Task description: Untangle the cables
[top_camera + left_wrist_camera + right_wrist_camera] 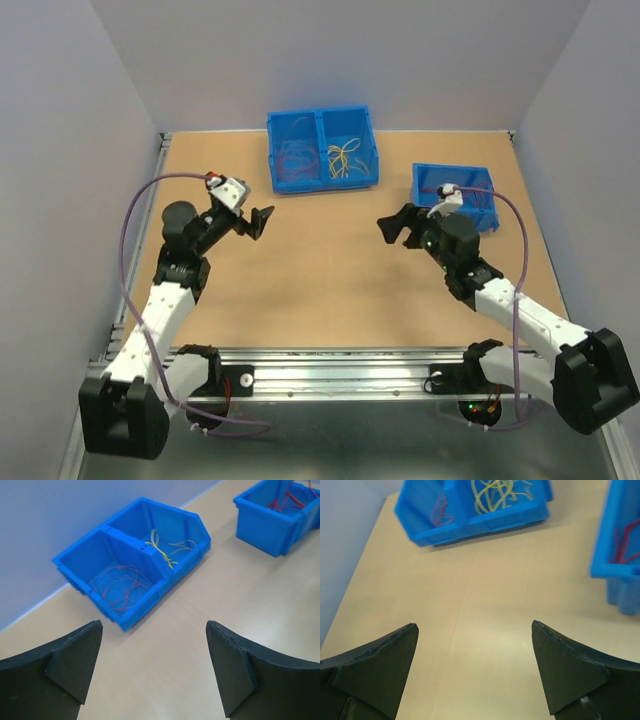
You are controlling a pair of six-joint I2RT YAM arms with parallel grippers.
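The left hand [154,625] is wide open, with only bare tabletop [320,300] showing between its two dark fingers. The right hand [474,625] is spread just as wide and grips nothing. In the overhead view both hands sit above the middle of the tabletop, well apart and pointing roughly toward each other.

All the cables lie in bins, out of either hand's touch. Ahead of the left hand and a little to its left stands a divided blue bin [142,611] at the far wall. Its left compartment holds thin red cables [120,586] curled in loose loops. Its right compartment holds yellow cables [164,550] in a small tangle. Farther ahead and off to the left hand's right is a single blue bin [260,530] with a second bunch of red cables [286,500] in it.

From the right hand, the divided bin is ahead and to the left. The single bin is close on its right side, with red strands visible against its inner wall. Whether the strands within any bunch are knotted together cannot be told.
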